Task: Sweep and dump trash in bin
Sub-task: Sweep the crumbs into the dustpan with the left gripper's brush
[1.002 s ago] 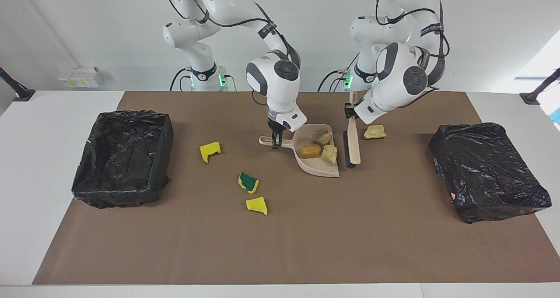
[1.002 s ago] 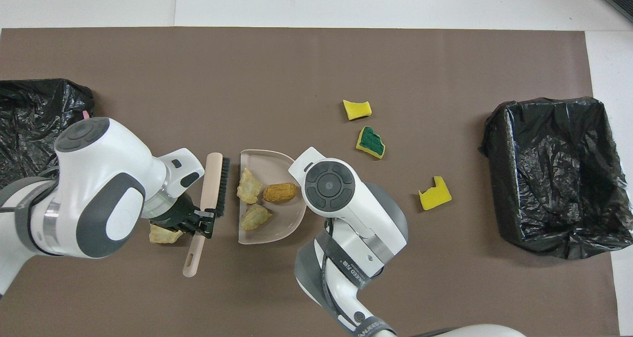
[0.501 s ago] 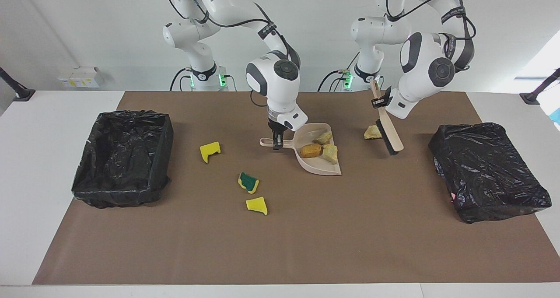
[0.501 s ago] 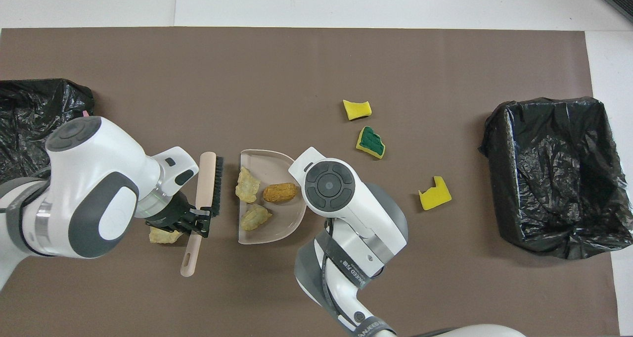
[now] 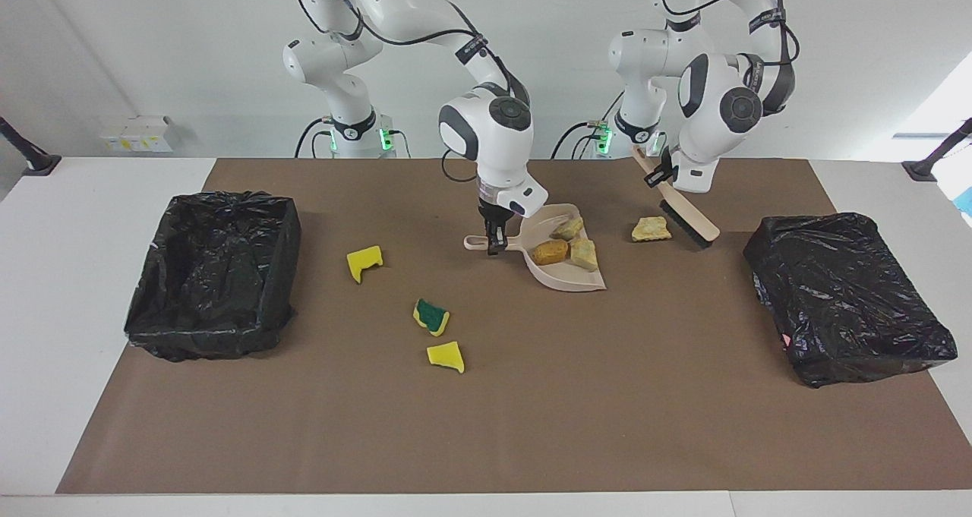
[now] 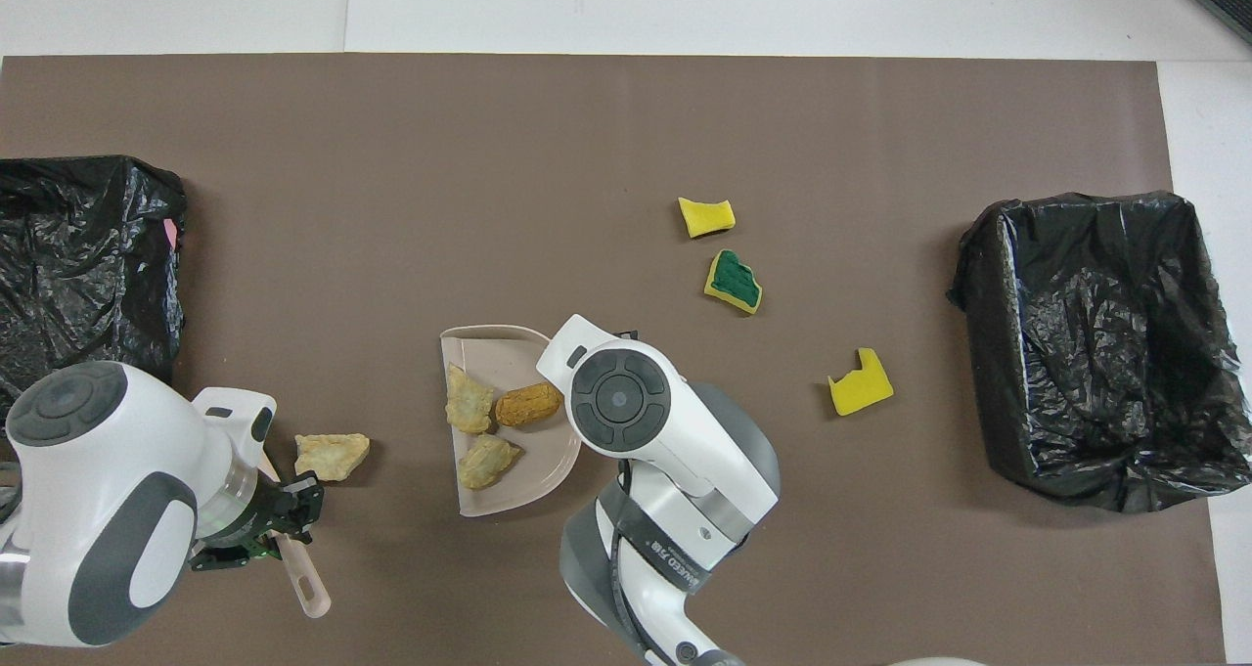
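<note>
We see three bread chunks (image 5: 568, 248) in the dustpan (image 5: 566, 278) and a fourth chunk (image 5: 651, 229) beside it, with sponge pieces (image 5: 433, 316) nearby. The right gripper (image 5: 495, 244) clamps the dustpan's handle — the left gripper (image 5: 662, 175) grips the brush (image 5: 687, 219) beside that fourth chunk.

— What can't you make out from overhead?

— My own right wrist covers the dustpan (image 6: 489, 353) handle, and my left wrist hides the brush (image 6: 298, 573) head beside the loose chunk (image 6: 333, 454).

— Anything cut off?

— The bin (image 6: 88, 255) near that chunk runs off the edge.
</note>
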Controlling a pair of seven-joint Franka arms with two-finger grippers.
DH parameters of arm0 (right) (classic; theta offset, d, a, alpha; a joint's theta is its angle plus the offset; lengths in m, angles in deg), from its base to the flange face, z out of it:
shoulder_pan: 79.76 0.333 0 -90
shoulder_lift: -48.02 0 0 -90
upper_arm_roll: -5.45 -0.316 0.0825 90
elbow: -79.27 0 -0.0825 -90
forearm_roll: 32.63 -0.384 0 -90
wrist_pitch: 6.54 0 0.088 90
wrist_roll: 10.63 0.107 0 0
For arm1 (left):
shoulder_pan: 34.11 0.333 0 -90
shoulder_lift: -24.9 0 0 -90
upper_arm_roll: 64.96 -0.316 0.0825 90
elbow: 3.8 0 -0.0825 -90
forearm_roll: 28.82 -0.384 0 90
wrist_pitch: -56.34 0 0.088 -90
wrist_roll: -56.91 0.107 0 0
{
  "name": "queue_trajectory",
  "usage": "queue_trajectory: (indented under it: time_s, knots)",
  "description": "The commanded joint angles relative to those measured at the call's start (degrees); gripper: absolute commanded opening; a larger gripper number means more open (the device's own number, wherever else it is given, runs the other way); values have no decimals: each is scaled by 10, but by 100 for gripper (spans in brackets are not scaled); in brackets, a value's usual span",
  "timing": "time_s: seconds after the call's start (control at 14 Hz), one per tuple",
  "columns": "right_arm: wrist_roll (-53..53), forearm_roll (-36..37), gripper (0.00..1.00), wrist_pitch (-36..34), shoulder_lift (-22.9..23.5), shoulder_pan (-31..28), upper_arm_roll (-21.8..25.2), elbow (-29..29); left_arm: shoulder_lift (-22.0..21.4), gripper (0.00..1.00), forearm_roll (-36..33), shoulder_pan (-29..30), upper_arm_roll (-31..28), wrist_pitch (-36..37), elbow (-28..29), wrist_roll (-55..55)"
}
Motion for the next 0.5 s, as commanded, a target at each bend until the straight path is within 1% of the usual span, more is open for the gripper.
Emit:
queue_trajectory:
  time_s: [0.0, 0.07, 0.21, 0.36, 0.43]
  knots:
    - [-5, 13, 0, -5, -5, -1, -2, 7, -13, 0, -6, -75, -1, -54, 31, -10]
    - [-3, 32, 0, -28, -5, 0, -3, 1, 4, 0, -3, -110, -1, -74, 31, -11]
    - [-1, 42, 0, -55, -5, 9, -3, -9, 16, 0, 17, -150, 0, -110, 28, 16]
    - [12, 42, 0, -55, -5, 9, -3, -8, 21, 0, 47, -186, -1, -140, 22, 78]
    - [15, 42, 0, -50, -2, 10, -3, -9, 24, 0, 54, -198, -1, -149, 15, 91]
